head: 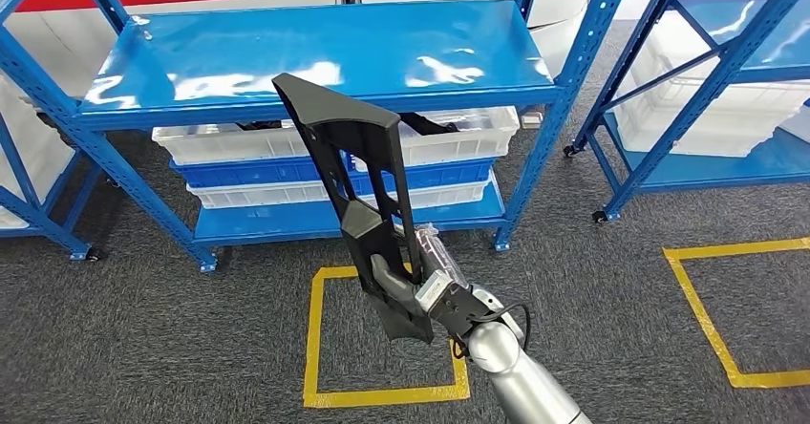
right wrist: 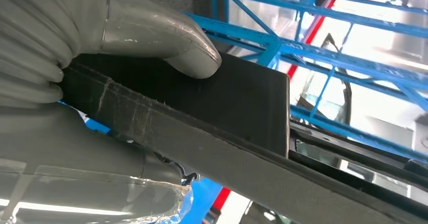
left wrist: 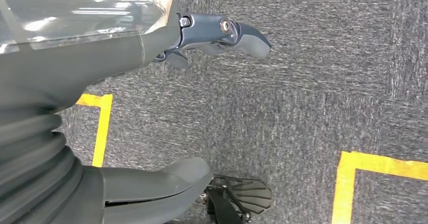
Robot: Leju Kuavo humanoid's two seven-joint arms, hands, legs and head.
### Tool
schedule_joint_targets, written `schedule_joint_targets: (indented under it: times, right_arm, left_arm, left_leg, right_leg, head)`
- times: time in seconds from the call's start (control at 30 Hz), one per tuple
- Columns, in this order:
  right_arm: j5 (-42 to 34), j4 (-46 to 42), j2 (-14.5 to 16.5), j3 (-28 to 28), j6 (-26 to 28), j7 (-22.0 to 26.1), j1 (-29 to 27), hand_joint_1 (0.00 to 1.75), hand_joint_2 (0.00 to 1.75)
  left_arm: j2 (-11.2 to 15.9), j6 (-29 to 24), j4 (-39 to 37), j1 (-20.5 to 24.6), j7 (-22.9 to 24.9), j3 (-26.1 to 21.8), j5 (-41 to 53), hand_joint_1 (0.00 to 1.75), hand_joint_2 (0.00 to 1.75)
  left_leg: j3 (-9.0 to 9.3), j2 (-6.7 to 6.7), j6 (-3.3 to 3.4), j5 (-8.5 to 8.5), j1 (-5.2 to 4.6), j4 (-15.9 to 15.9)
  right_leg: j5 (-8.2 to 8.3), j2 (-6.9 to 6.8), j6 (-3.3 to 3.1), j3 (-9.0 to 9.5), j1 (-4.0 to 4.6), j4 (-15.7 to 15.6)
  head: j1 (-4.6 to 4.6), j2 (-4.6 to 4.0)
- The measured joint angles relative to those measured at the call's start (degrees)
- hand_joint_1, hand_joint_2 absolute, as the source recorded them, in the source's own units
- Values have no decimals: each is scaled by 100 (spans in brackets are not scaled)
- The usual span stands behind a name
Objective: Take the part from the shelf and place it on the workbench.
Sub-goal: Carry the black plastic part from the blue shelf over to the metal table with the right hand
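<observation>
Right hand [head: 406, 286] grips the black part [head: 353, 171] (fingers largely hidden); left hand [left wrist: 101, 113] seemingly empty, fingers apart.

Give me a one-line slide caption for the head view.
Right robot hand holds the long black part upright before the blue shelf.

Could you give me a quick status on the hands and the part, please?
Right hand grips black part, raised in front of blue shelf. Left hand holds nothing, over carpet. No workbench visible.
</observation>
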State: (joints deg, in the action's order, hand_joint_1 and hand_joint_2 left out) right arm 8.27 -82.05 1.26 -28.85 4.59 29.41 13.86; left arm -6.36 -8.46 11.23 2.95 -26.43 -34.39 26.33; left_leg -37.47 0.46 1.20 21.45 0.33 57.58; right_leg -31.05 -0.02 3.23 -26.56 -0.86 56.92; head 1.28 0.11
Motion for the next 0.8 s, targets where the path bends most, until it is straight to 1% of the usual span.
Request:
schedule_joint_targets:
  times: [0.03, 0.07, 0.1, 0.13, 0.17, 0.2, 0.23, 0.27, 0.3, 0.33, 0.37, 0.4, 0.43, 0.47, 0.5, 0.53, 0.57, 0.6, 0.63, 0.67, 0.7, 0.73, 0.77, 0.8]
  right_arm:
    - [1, 7, -1, -1, 4, 2, 3, 175, 175]
    - [1, 18, -3, -1, 8, 3, 2, 175, 175]
    - [1, 27, -3, -1, 9, 4, 5, 175, 175]
    - [2, 33, -1, -1, 10, 5, 6, 175, 175]
    - [2, 37, 1, -1, 11, 9, 7, 175, 175]
    - [2, 39, 2, -1, 14, 14, 4, 175, 175]
    - [2, 42, -1, -1, 18, 21, -4, 175, 175]
    - [1, 46, -6, -1, 22, 29, -16, 175, 175]
    - [1, 51, -14, -1, 31, 38, -33, 175, 175]
    - [0, 55, -24, -1, 43, 47, -53, 175, 175]
    - [-1, 56, -36, -2, 58, 56, -74, 175, 175]
    - [1, 57, -47, -2, 77, 67, -90, 175, 175]
    - [5, 56, -58, -2, 102, 82, -100, 175, 175]
    - [18, 56, -69, -4, 130, 99, -105, 175, 175]
    - [36, 56, -79, -9, 160, 120, -106, 175, 175]
    - [55, 56, -89, -18, 192, 138, -108, 175, 175]
    - [77, 56, -96, -30, 221, 150, -112, 175, 175]
    - [95, 55, -103, -43, 244, 157, -118, 175, 175]
    - [113, 54, -108, -56, 266, 160, -124, 175, 175]
    - [130, 54, -113, -69, 284, 160, -130, 175, 175]
    - [145, 53, -118, -78, 297, 156, -140, 175, 175]
    - [157, 52, -124, -87, 309, 151, -153, 175, 175]
    - [166, 52, -131, -96, 316, 144, -170, 175, 175]
    - [173, 52, -141, -105, 321, 134, -189, 175, 175]
  left_arm:
    - [2, 0, 0, -2, -2, 1, 1, 0, 175]
    - [3, 0, -1, -7, -3, -1, 1, 0, 175]
    - [6, 0, -1, -11, -4, -2, 1, 0, 175]
    - [8, 0, -2, -16, -4, -2, 1, 0, 175]
    - [9, 0, -2, -19, -2, -3, 2, 0, 175]
    - [9, 0, -2, -20, 0, -3, 6, 0, 175]
    - [5, 0, -2, -20, 4, -2, 14, 0, 175]
    - [3, 2, -2, -20, 12, -2, 29, 0, 175]
    - [2, 14, -2, -21, 21, -1, 49, 0, 175]
    - [3, 39, -2, -22, 30, 0, 73, 0, 175]
    - [4, 74, -2, -22, 38, 1, 95, 0, 175]
    - [6, 114, -2, -22, 42, 1, 111, 0, 175]
    - [9, 150, -2, -21, 43, 2, 123, 0, 175]
    - [12, 174, -2, -20, 42, 2, 131, 0, 175]
    - [15, 191, -2, -22, 40, 3, 137, 0, 175]
    - [17, 199, -2, -26, 39, 3, 143, 0, 175]
    - [17, 203, -2, -30, 38, 3, 153, 0, 175]
    - [18, 204, -2, -33, 37, 3, 165, 0, 175]
    - [17, 203, -2, -34, 36, 3, 178, 0, 175]
    - [17, 201, -2, -33, 34, 3, 189, 0, 175]
    - [17, 198, -2, -33, 29, 3, 194, 0, 175]
    - [17, 196, -2, -34, 21, 3, 196, 0, 175]
    - [17, 191, -2, -36, 12, 3, 197, 0, 175]
    - [15, 187, -2, -41, 3, 3, 199, 0, 175]
  left_leg:
    - [-17, 1, -28, -42, -5, 1]
    - [-26, -2, -56, -74, 5, -1]
    - [-51, -6, -87, -38, 21, 25]
    - [-97, -13, -117, 95, 38, 122]
    - [-174, -23, -146, 322, 53, 331]
    - [-270, -31, -172, 605, 62, 648]
    - [-369, -37, -192, 864, 68, 1027]
    - [-438, -41, -209, 1027, 74, 1368]
    - [-435, -40, -217, 1070, 79, 1564]
    - [-334, -39, -216, 1008, 84, 1555]
    - [-142, -39, -204, 883, 86, 1349]
    - [136, -43, -182, 755, 86, 966]
    - [405, -50, -158, 683, 77, 571]
    - [598, -57, -134, 655, 64, 264]
    - [712, -63, -114, 663, 45, 63]
    - [728, -67, -97, 681, 23, 2]
    - [712, -68, -65, 665, 13, -24]
    - [704, -67, -23, 639, 16, -57]
    - [694, -70, 29, 605, 22, -90]
    - [680, -74, 86, 564, 31, -122]
    - [657, -82, 125, 531, 36, -138]
    - [624, -97, 150, 506, 31, -140]
    - [593, -115, 160, 484, 29, -137]
    - [568, -139, 157, 466, 28, -134]
  right_leg:
    - [-9, 11, -40, 9, 21, -71]
    - [22, 15, -89, -43, 7, -55]
    - [55, 10, -145, -64, -10, -52]
    - [101, 2, -217, -88, -26, -52]
    - [155, -7, -288, -121, -42, -54]
    - [206, -15, -338, -162, -34, -51]
    - [254, -20, -370, -220, -23, -46]
    - [295, -24, -377, -275, -11, -40]
    - [329, -25, -375, -330, -2, -32]
    - [356, -24, -364, -382, 4, -23]
    - [378, -22, -349, -424, 6, -14]
    - [396, -20, -330, -455, 7, -5]
    - [414, -19, -302, -481, 18, 3]
    - [435, -22, -271, -501, 26, 7]
    - [456, -28, -237, -518, 33, 11]
    - [480, -37, -201, -537, 36, 12]
    - [500, -45, -165, -547, 35, 10]
    - [495, -50, -139, -574, 34, 29]
    - [441, -48, -126, -625, 34, 105]
    - [323, -43, -132, -720, 34, 297]
    - [153, -36, -152, -867, 25, 613]
    - [-29, -30, -170, -1032, 19, 1008]
    - [-171, -29, -171, -1184, 11, 1383]
    - [-236, -28, -151, -1264, 3, 1612]
  head:
    - [-6, 0]
    - [-13, 0]
    - [-14, 0]
    - [-17, 0]
    - [-21, 0]
    - [-25, 0]
    - [-27, 0]
    - [-28, 0]
    - [-28, 0]
    - [-28, 0]
    - [-28, 0]
    - [-29, 0]
    - [-28, 0]
    - [-25, 0]
    - [-23, 0]
    - [-21, 0]
    - [-20, 0]
    - [-22, 0]
    - [-19, 0]
    - [-15, 0]
    - [-13, 0]
    - [-9, 0]
    - [-9, 0]
    - [-9, 0]
